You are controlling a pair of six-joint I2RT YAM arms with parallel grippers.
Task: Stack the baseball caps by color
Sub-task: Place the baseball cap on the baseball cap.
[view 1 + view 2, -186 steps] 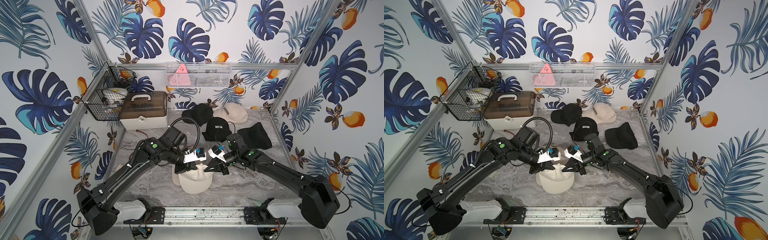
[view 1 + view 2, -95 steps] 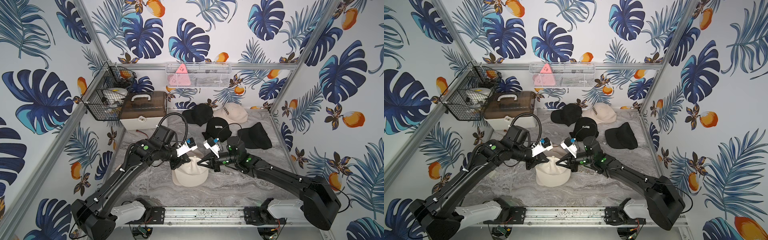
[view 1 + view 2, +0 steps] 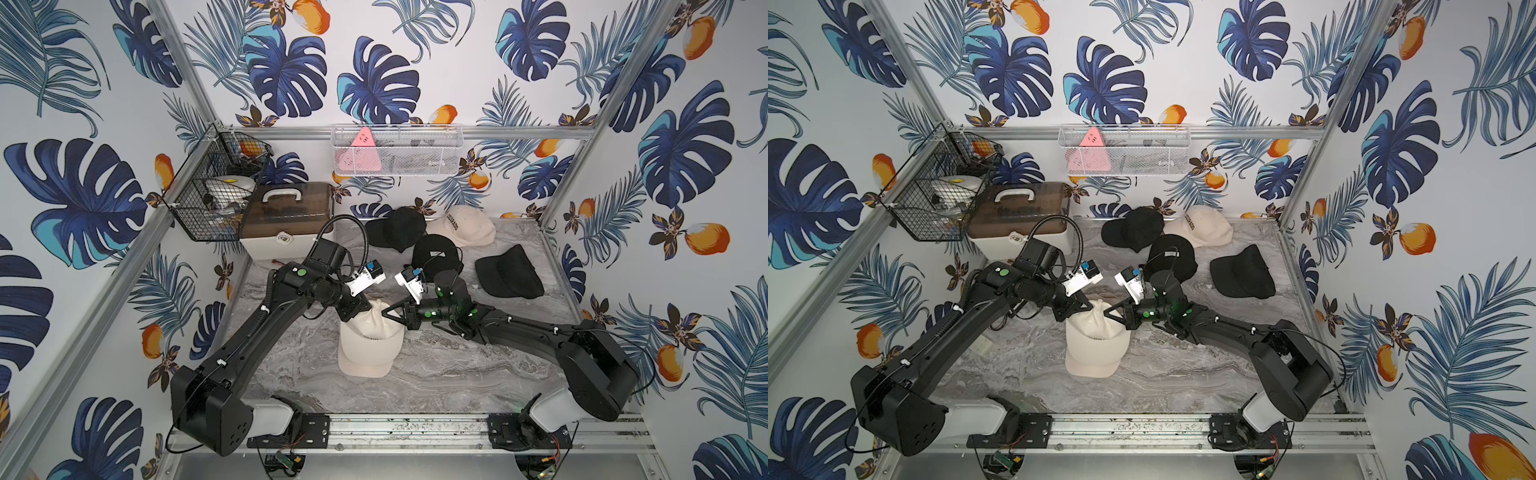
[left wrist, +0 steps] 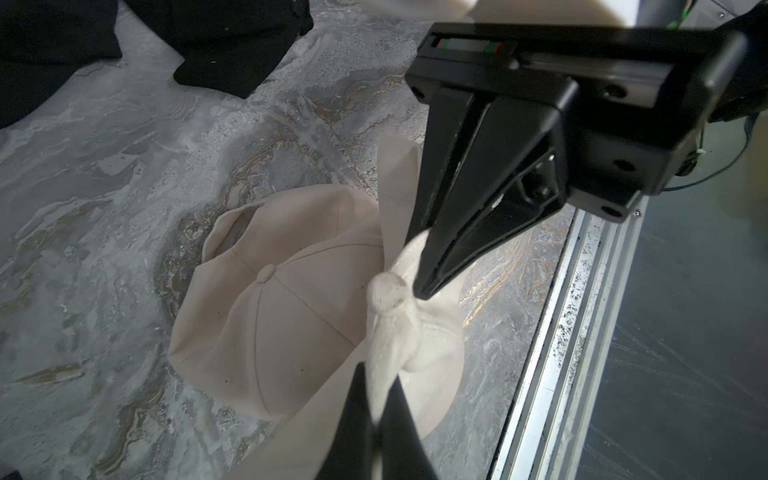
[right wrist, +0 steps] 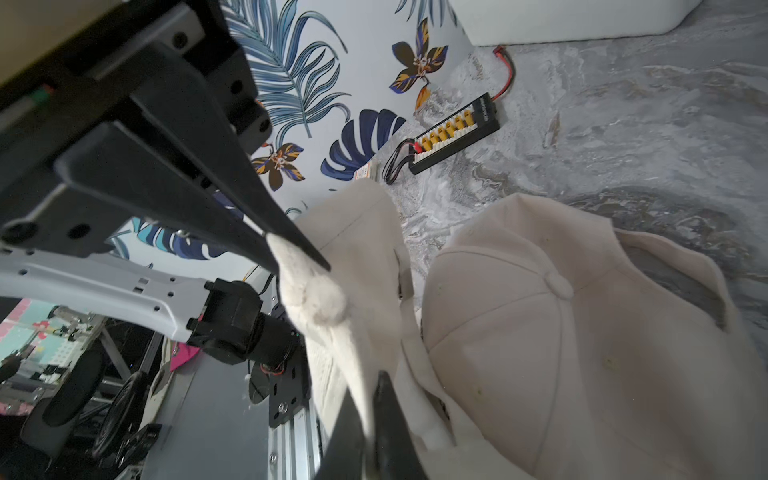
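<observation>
Here, the left gripper [image 4: 374, 374] and the right gripper [image 5: 368, 390] are both pressed together, pinching the crown fabric of 1 cream cap [image 4: 390, 291] from opposite sides. It hangs just above another cream cap [image 4: 282, 299] lying on the marble table [image 3: 457, 365]. The cream stack looks to be the step in hand. Next, the crown probably needs centring over the lower one, then both grips released together. The 3rd cream cap [image 3: 465, 224] and the black caps [image 3: 399, 228] sit at the back.
</observation>
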